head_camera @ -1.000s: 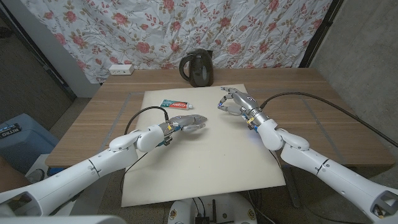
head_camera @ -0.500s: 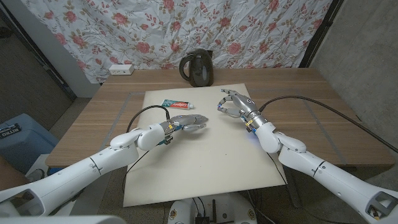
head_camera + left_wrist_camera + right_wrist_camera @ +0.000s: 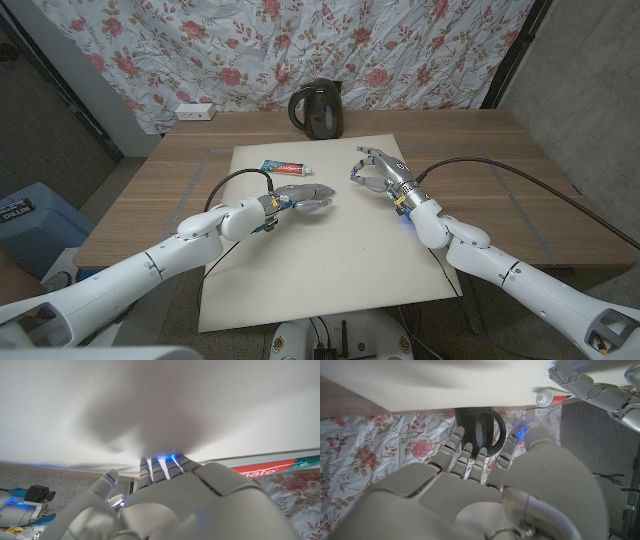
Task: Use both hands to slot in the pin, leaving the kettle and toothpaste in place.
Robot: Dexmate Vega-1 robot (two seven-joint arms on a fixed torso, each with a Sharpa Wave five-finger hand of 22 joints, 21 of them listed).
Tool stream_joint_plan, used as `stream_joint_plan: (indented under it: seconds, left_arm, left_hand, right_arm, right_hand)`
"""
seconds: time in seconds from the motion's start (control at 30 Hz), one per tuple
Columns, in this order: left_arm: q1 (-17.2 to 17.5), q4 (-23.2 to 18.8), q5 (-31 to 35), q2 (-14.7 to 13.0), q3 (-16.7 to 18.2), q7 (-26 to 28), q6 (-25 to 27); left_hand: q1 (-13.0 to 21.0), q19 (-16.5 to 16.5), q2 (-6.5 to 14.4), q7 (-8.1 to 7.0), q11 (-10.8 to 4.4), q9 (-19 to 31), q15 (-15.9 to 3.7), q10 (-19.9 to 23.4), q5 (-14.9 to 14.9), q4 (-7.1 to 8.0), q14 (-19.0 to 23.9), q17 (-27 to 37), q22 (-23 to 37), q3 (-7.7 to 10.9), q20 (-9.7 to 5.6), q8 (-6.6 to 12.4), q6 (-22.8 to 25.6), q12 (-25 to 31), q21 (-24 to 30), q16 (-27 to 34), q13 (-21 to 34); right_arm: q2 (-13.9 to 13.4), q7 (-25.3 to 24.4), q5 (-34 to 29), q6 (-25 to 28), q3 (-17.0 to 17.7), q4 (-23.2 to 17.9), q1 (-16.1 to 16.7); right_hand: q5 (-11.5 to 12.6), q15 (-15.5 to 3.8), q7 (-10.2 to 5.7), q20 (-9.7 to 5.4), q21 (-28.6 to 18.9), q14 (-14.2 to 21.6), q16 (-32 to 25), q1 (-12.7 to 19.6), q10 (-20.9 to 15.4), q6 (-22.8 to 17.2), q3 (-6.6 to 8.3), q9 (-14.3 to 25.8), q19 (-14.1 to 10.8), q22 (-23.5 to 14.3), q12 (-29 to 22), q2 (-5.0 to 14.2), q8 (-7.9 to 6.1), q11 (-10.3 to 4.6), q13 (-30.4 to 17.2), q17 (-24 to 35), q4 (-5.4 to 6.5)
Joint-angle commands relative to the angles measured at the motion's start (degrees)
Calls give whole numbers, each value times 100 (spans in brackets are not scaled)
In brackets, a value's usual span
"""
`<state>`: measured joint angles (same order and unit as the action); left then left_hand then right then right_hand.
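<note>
Since one second ago my right hand [image 3: 375, 170] has hardly moved over the white mat [image 3: 330, 250], and my left hand [image 3: 300, 196] has stayed almost in the same place over the mat. My two hands are now near each other but still apart, with a bare strip of mat between them. The fingers of my left hand are stretched forward and lie close together, pointing to the right hand; I cannot tell if something is pinched between them. The fingers of my right hand are curled inward, and I cannot tell from the pictures if they hold anything. I cannot see the pin clearly in any picture; it may be hidden inside one of my hands. The toothpaste [image 3: 283, 167] lies on the mat just behind my left hand, not touched, and in my right wrist view its tube [image 3: 552, 396] shows beside my left hand's fingers [image 3: 600, 392]. The black kettle [image 3: 318, 111] stands upright on the wooden desk [image 3: 180, 170] behind the mat's far edge, well apart from both hands.
</note>
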<state>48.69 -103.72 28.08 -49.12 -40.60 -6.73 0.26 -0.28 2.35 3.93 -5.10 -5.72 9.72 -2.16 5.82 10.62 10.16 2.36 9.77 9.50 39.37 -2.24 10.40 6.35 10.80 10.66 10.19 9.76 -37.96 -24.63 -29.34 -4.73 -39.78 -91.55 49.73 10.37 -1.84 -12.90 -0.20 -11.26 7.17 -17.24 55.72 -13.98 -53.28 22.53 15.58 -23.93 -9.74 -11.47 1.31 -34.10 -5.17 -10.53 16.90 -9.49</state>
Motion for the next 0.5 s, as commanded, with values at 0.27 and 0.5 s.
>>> stream_joint_plan:
  seconds: [0.27,0.5]
  left_arm:
    - [4,-22,50,-12,-14,-54,4]
    - [27,-48,78,-22,-12,-46,19]
  left_hand:
    - [64,25,595,25,17,24,-422,60,54,-42,53,9,26,30,-679,27,79,17,21,15,14]
    - [87,31,594,24,20,22,-424,65,57,-71,58,1,24,50,-675,36,119,15,23,8,14]
  right_arm:
    - [-91,286,156,253,-14,-117,27]
    - [-144,430,240,353,1,-218,58]
  right_hand:
    - [-17,53,8,33,25,-19,-19,-29,-15,75,-55,-1,42,-14,16,22,14,38,-30,30,26]
    - [-24,84,9,55,32,-51,-5,-69,-7,88,-76,-7,73,-15,19,34,25,45,-31,36,53]
